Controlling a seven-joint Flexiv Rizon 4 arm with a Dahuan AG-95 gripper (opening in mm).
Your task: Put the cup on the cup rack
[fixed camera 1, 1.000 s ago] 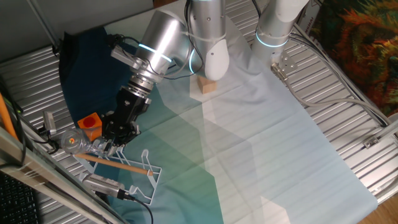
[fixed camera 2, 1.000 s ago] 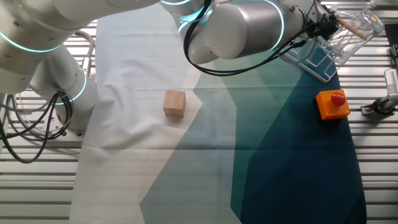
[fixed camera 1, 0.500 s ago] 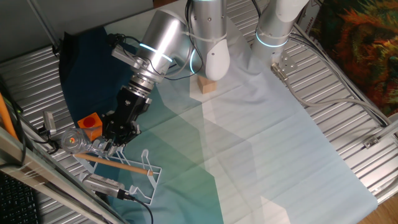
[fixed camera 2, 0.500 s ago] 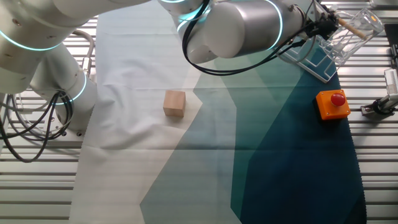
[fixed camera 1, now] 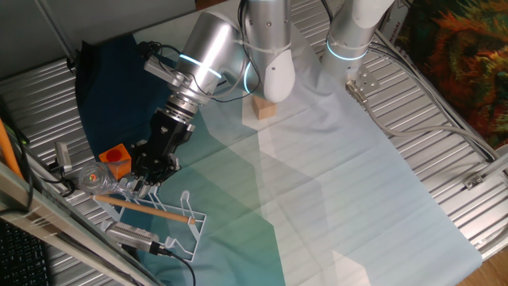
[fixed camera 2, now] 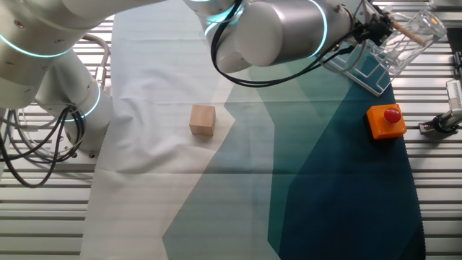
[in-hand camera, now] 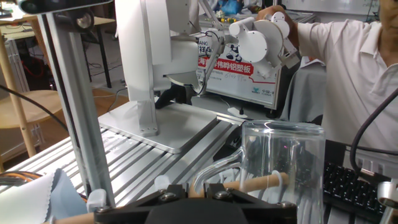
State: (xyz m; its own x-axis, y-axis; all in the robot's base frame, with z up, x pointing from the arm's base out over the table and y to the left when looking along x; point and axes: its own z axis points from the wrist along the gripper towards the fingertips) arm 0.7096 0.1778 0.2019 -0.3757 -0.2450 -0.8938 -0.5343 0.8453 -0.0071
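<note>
Hovering gripper at the rack, cup on a prong

Reaching well above the table's corner, the gripper (fixed camera 1: 143,186) sits right at the cup rack (fixed camera 1: 163,216) — finger state can't be told from either fixed view. Cup (in-hand camera: 283,168) stands upside down over a white prong, wooden rod (in-hand camera: 255,182) crossing behind it. Orange block (fixed camera 2: 386,120) lies just beside the rack; tan cube (fixed camera 2: 203,120) well apart on the cloth (fixed camera 2: 238,195).

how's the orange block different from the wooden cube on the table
The orange block is bright orange with a red button on top; the wooden cube is plain tan. The orange block sits on the dark teal part of the cloth near the cup rack; the wooden cube sits on the white part. Both are small, boxy and untouched.
</note>
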